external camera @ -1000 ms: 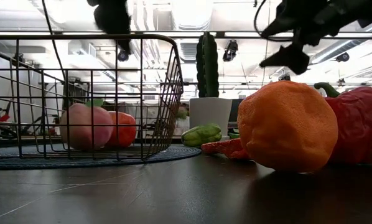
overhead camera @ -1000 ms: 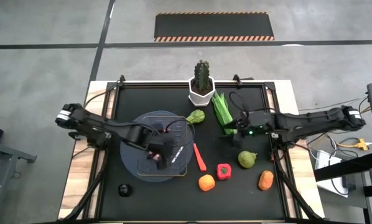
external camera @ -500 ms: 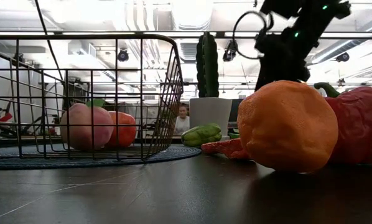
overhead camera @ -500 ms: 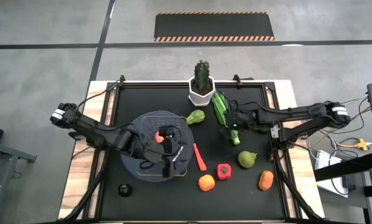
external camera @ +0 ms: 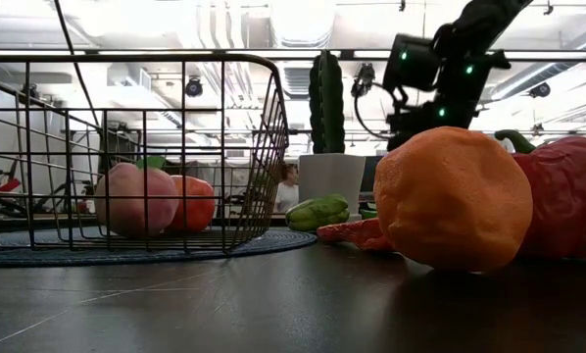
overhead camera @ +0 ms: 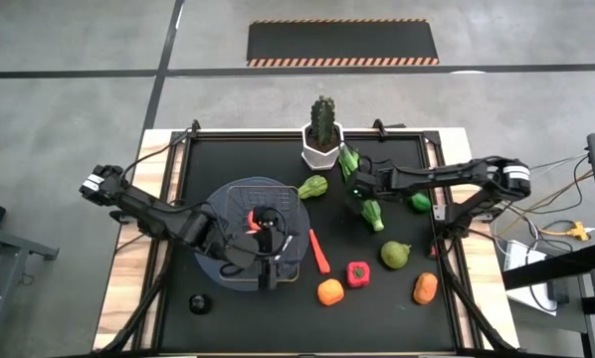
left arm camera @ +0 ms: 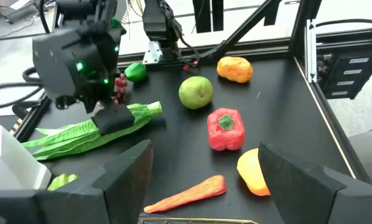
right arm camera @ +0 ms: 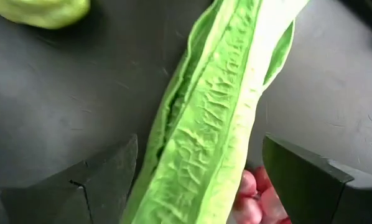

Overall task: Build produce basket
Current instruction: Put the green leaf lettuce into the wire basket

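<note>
The right gripper (right arm camera: 198,180) stood wide open, one finger on each side of the long leafy stalk (right arm camera: 220,118), holding nothing yet; in the high view it sat low over the stalk (overhead camera: 362,194) just in front of the cactus pot (overhead camera: 321,147). By the look of it the step in hand was picking up this stalk, and the next move would call for closing squarely across its width, then lifting clear of the pot before carrying it over. The left gripper (overhead camera: 268,249) hovered over the basket (overhead camera: 296,261) with its fingers spread and empty. The basket rested on a round mat (overhead camera: 213,204) on the left half of the table (overhead camera: 228,159) and held a pink apple (external camera: 128,199) and a red fruit (external camera: 192,202) side by side. Outside it lay a carrot (overhead camera: 319,252), a red pepper (overhead camera: 357,273), two oranges (overhead camera: 329,291), a pear (overhead camera: 395,255) and a small green vegetable (overhead camera: 313,187), so most of the produce was not yet in.
</note>
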Available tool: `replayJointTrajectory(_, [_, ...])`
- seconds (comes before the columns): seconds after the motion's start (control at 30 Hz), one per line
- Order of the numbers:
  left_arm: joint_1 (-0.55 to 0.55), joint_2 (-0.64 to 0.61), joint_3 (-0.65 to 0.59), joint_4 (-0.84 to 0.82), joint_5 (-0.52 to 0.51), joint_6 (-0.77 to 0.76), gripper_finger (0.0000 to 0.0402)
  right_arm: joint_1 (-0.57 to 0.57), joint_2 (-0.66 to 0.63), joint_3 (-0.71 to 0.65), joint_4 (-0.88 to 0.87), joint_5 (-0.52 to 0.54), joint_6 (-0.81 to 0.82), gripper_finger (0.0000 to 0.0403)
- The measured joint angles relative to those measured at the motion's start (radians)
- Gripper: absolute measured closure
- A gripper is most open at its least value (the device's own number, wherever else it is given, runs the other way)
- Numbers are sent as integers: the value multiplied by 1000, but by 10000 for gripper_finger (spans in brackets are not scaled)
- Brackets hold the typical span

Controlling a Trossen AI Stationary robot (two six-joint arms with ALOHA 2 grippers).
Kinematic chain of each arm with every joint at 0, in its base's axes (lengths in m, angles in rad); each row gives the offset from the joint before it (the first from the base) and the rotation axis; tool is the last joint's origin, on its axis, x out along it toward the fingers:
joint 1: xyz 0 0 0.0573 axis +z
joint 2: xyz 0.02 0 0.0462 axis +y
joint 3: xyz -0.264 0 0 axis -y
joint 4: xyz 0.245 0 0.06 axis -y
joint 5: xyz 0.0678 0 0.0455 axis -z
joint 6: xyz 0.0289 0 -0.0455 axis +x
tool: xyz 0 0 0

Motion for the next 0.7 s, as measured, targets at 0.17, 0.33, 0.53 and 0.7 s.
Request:
replayJointTrajectory(0.17, [0,0,0,0,-2,0,127,-6,49,0,7,0,-9,76])
replayJointTrajectory(0.33, [1,0,0,0,-8,1,127,-6,75,0,7,-2,13,94])
replayJointTrajectory(0.53, [1,0,0,0,-10,1,127,-6,78,0,12,-10,39,183])
replayJointTrajectory(0.7, [1,0,0,0,-13,1,127,-1,71,0,9,-18,71,249])
